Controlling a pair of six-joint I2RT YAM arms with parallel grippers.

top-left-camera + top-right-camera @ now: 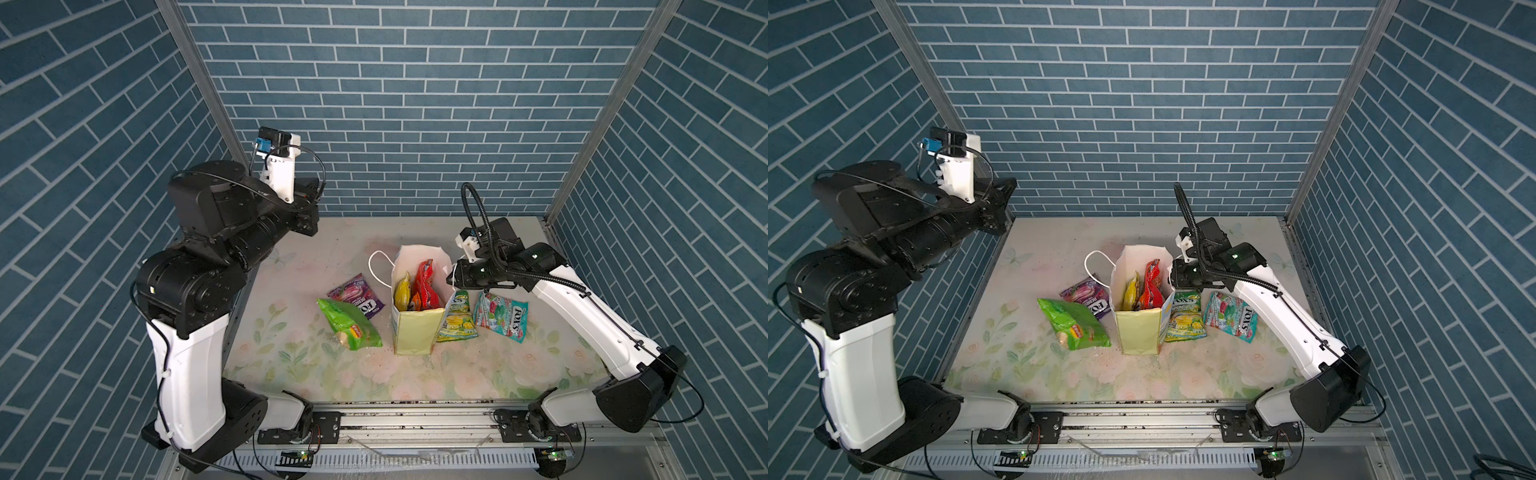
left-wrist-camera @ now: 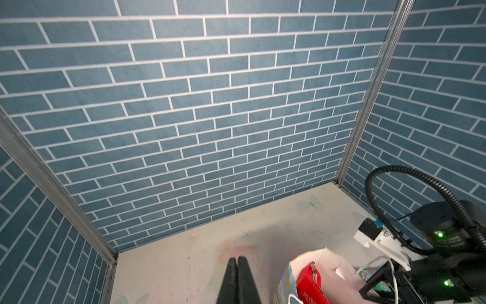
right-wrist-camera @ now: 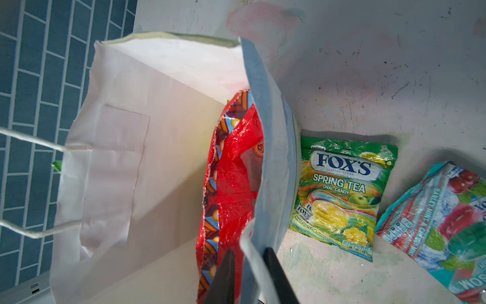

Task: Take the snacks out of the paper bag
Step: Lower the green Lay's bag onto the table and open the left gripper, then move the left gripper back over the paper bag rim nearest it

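While a wall of the paper bag [image 3: 131, 158] is pinched in the right gripper [image 3: 249, 253] — red pack [image 3: 231, 171] just inside its inner finger — the bag should be held upright; the left gripper [image 2: 238, 262], clenched empty, must be opened before the pack is reached for.

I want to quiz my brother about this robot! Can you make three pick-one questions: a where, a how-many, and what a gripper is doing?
1. Where is the green chip bag? A) inside the paper bag B) on the table, left of it C) on a shelf
2. How many snacks lie outside the bag? A) two B) six C) four
3. The right gripper is A) shut on the bag's wall B) wide open C) holding a spoon

1 B: it lies flat there. 2 C: green, purple pack, yellow-green pack, teal pack. 3 A: fingers pinch the wall.
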